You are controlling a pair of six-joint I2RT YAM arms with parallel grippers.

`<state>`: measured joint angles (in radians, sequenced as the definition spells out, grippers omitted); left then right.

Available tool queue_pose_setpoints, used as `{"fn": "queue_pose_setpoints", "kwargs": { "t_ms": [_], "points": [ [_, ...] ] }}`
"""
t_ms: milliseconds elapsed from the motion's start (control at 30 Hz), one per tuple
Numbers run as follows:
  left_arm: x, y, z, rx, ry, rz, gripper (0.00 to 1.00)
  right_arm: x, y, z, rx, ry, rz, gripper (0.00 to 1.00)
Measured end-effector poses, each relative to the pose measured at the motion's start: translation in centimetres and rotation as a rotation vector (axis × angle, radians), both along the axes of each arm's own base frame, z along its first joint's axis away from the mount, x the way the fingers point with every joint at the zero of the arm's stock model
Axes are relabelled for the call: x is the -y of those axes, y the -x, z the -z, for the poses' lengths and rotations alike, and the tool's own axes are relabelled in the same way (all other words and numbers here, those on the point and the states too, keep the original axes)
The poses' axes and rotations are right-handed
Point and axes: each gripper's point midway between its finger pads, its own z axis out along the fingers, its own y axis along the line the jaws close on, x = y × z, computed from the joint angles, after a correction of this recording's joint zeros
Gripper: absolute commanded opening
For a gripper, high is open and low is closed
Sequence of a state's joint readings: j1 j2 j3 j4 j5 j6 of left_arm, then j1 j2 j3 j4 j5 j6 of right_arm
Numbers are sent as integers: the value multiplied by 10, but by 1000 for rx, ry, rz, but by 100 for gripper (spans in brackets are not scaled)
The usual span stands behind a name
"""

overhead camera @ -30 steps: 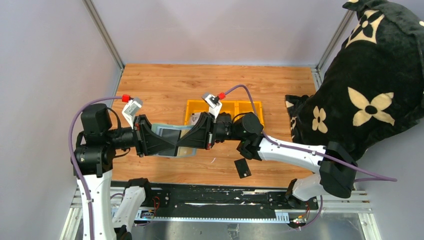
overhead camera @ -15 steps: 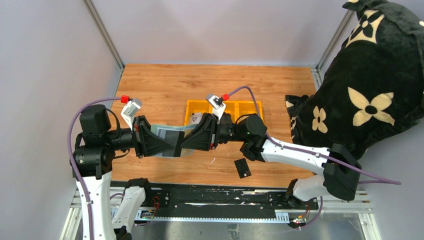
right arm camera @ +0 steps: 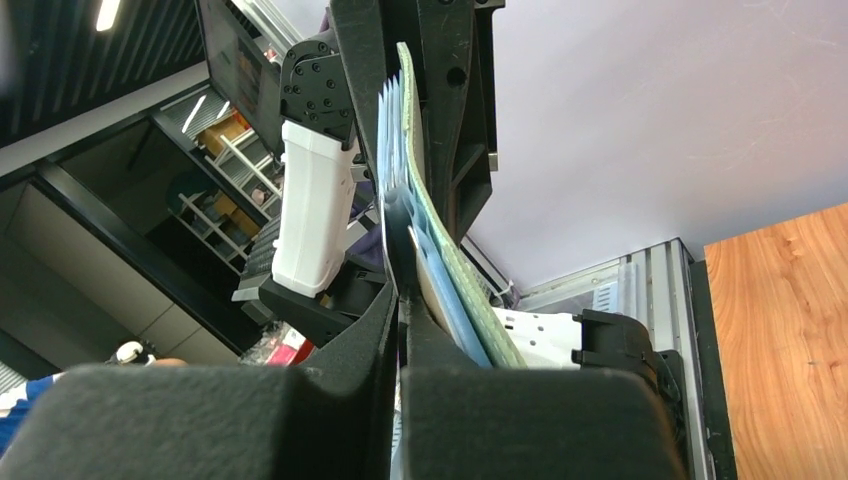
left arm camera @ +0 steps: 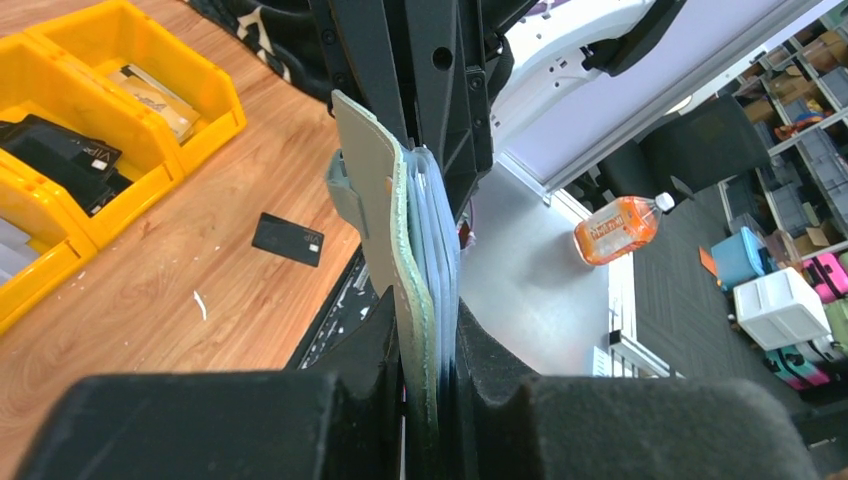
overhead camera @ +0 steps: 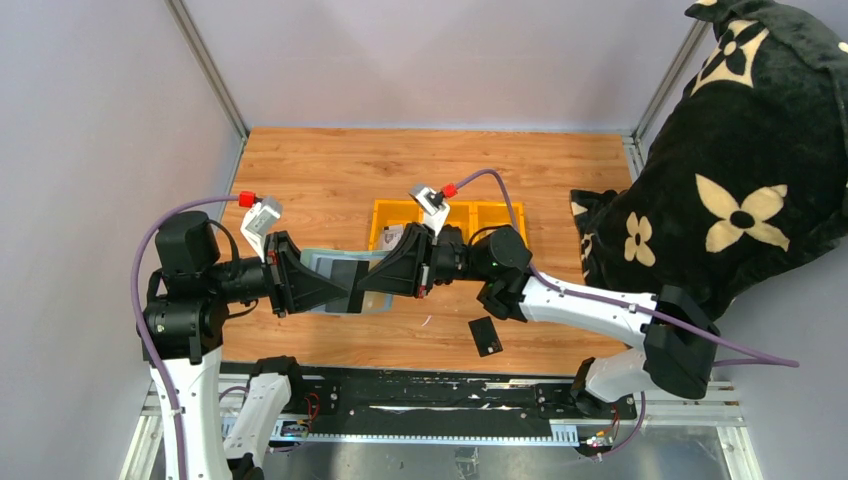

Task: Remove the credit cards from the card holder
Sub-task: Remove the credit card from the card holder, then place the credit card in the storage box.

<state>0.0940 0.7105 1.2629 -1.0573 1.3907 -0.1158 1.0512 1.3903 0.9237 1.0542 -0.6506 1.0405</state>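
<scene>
Working outward from the near edge of the counter (overhead camera: 330, 180), we see one black credit card (overhead camera: 485, 336) lying loose by the right arm (overhead camera: 580, 300), so the next card is likely the step in hand. Just beyond, the card holder (overhead camera: 325, 260) hangs above the wood between the arms, the left jaws all but shut on one end and the right jaws closed tight at the other, on a card or a pocket lip we cannot tell. We should hold the left end rigid and pull the right straight along the pocket, untwisted, short of the yellow bins (left arm camera: 205, 120) behind.
</scene>
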Motion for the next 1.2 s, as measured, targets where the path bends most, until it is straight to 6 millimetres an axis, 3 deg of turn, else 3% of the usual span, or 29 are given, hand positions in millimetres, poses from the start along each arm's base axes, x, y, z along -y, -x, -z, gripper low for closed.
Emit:
{"fn": "queue_pose_setpoints", "kwargs": {
  "t_ms": [367,467,533,767,900,1067,1200],
  "points": [
    [0,1,-4,13,-4,-6,0,27,-4,14,-19,12,56,0],
    [-1,-1,-4,16,-12,-18,0,34,-14,20,-28,28,73,0],
    [-2,-5,-1,15,-25,-43,0,44,-30,27,-47,52,109,0],
    [-13,-31,13,4,-110,-189,1,113,-122,62,-117,209,429,0],
    [-17,-39,17,-5,-130,-224,1,139,-158,86,-109,340,574,0],
    [-17,-39,18,-2,-135,-234,0,149,-204,128,-115,571,689,0],
    [-17,-35,16,17,-135,-233,0,151,-235,173,-140,754,729,0]
  ]
}}
